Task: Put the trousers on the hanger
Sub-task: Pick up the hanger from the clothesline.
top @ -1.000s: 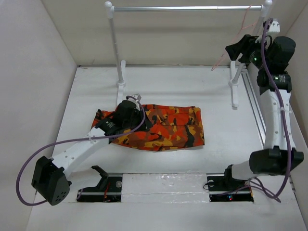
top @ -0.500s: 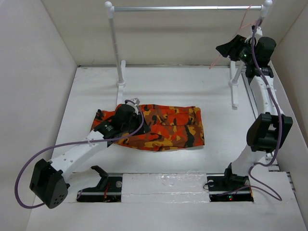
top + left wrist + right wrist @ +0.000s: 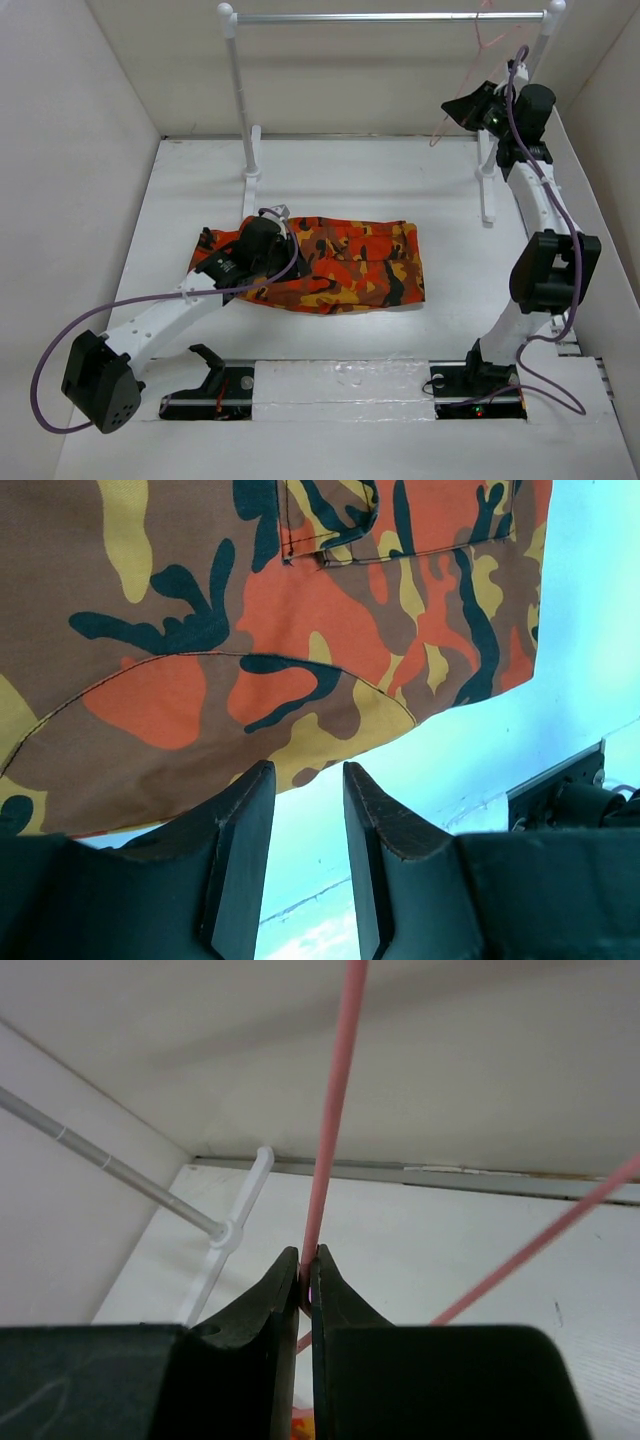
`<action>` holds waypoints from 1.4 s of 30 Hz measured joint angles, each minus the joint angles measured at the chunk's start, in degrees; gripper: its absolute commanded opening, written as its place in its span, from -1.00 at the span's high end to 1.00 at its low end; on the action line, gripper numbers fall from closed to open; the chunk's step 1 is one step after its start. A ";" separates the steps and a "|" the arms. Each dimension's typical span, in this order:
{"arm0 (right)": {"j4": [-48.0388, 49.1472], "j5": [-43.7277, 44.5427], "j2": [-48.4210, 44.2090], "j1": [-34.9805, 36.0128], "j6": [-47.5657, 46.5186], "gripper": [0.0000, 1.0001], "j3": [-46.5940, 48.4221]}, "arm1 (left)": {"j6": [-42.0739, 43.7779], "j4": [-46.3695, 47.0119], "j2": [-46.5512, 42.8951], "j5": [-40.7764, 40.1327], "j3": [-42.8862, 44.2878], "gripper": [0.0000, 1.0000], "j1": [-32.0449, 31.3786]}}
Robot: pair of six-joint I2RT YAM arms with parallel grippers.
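Hanger (image 3: 330, 1110) wire pinched in right claw (image 3: 306, 1278), trousers (image 3: 300, 630) just beside left claw (image 3: 305, 815)

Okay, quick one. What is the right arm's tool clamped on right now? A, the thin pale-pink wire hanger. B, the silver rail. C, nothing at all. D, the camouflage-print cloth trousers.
A: in the right wrist view the right tool has its fingers pinched together on a strand of the thin pale-pink wire hanger, while the camouflage-print cloth trousers lie well away from it.
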 measured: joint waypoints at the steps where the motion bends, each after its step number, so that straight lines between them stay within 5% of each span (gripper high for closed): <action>1: -0.48 -0.15 -0.24 0.00 -0.42 1.00 0.17 | 0.09 -0.37 0.02 -0.11 0.26 0.38 0.00; 9: -7.06 -1.73 -6.34 0.02 -7.23 1.00 1.49 | 2.29 -4.52 2.51 -0.98 15.72 -0.06 0.00; 19: -16.28 -4.87 -22.05 0.74 -17.66 1.00 -17.64 | 3.96 0.20 9.35 3.54 40.24 -0.19 0.00; 24: -22.86 -5.86 -28.35 2.27 -22.69 1.00 -27.52 | 2.78 5.92 13.51 5.70 42.40 -0.19 -1.57; 33: -28.02 -6.05 -40.00 5.73 -24.87 1.00 -43.76 | 1.46 11.80 28.92 -1.57 44.19 -0.24 -15.04; 42: -28.13 -6.51 -45.29 8.59 -22.71 1.00 -50.62 | -1.20 16.31 38.51 -9.40 44.28 -0.01 -18.29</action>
